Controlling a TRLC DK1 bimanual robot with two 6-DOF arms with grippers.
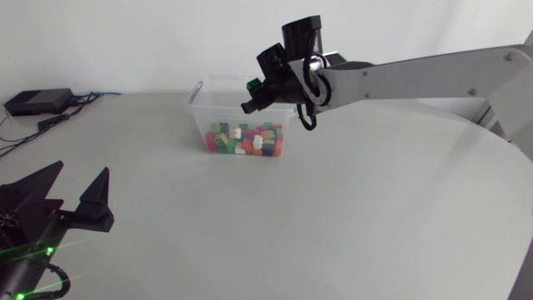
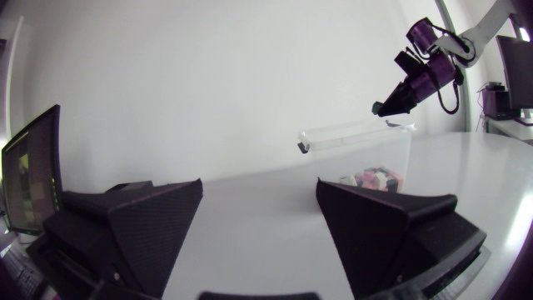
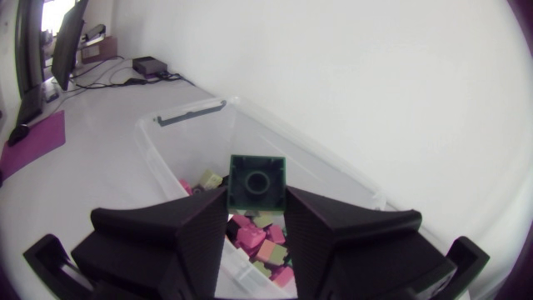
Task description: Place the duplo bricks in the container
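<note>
White worktop (image 1: pixel 350 208), mostly bare. Clear plastic container (image 1: pixel 200 104) sits toward the far side, lid off, with a pile of loose duplo bricks (image 1: pixel 246 140) on its floor: pink, green, yellow, white and red mixed.

My right arm (image 1: pixel 416 75) comes in from the right edge and hangs above the container. Right pincer (image 3: pixel 256 200) is clenched on one dark green brick (image 3: pixel 256 179), a finger pressing each side and the round hollow underside facing the wrist camera. That brick is up in the air over the open container, above the pile and not touching it. The right wrist view shows the bin's rim and the bricks directly beneath the fingers.

Left pincer (image 1: pixel 82 169) is raised at the near left corner, well apart from the container. It is released, fingers spread wide with nothing between them, and pointed across the worktop toward the bin.

Small black box (image 1: pixel 37 102) with cables lies at the far left of the worktop.
</note>
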